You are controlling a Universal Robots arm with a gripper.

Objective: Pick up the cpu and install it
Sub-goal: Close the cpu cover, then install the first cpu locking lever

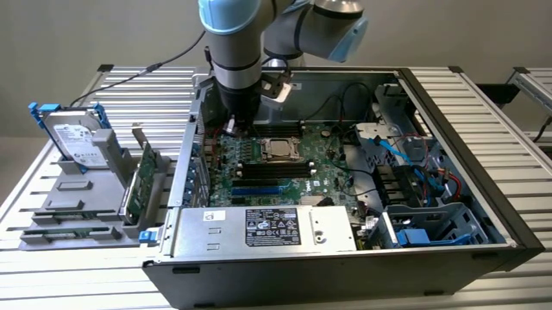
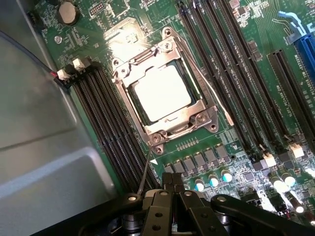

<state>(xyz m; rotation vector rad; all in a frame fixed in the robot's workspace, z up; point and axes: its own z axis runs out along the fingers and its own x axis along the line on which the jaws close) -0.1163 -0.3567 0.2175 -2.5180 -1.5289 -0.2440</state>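
Silver cpu (image 2: 162, 93), green motherboard (image 2: 236, 147)

The cpu (image 2: 162, 93) is seated in the socket (image 2: 123, 76) on the motherboard (image 1: 226, 184), inside the case (image 1: 345, 284) — memory slots (image 2: 106, 123) are set on two sides of it. The hard drive (image 1: 74, 137) is stood well apart, at the exterior view's left.

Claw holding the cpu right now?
No, the cpu lies seated inside the socket frame, apart from the shut, empty claw.
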